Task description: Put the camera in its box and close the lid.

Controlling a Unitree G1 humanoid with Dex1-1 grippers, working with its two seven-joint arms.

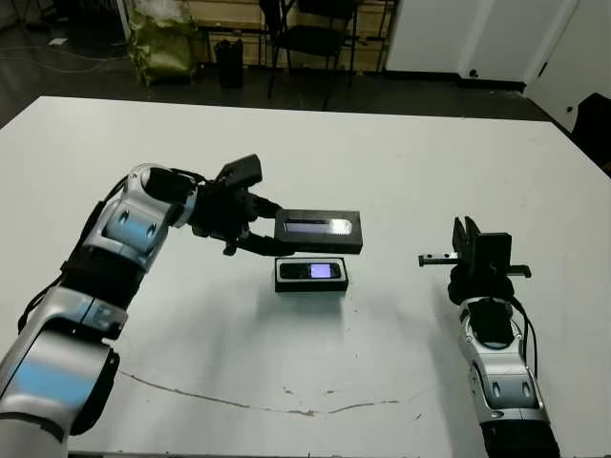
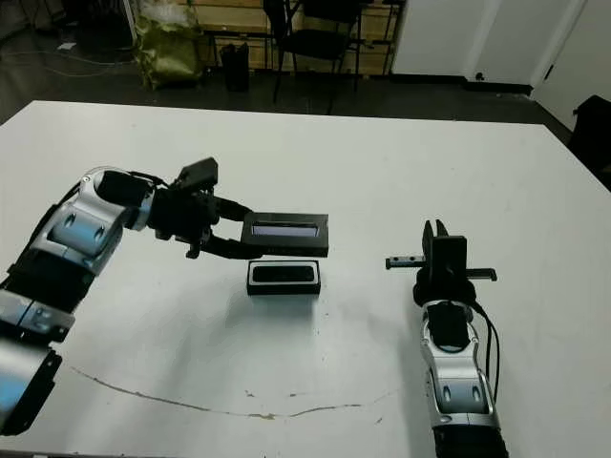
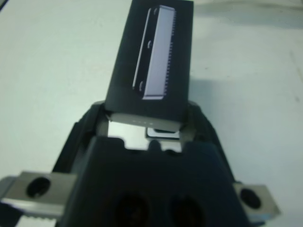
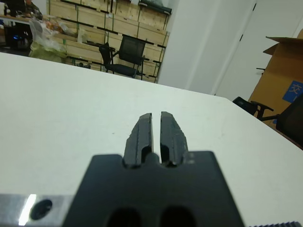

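The box sits on the table near the middle, with the slim black camera lying inside it. My left gripper is shut on one end of the lid, a flat black cover with a pale stripe. It holds the lid level, just above and slightly behind the box. In the left wrist view the lid stretches away between the two fingers. My right gripper stands to the right, well apart from the box, shut on nothing, as its fingertips show.
A thin dark crack or scratch line runs across the white table near its front. Chairs and wooden crates stand beyond the far edge.
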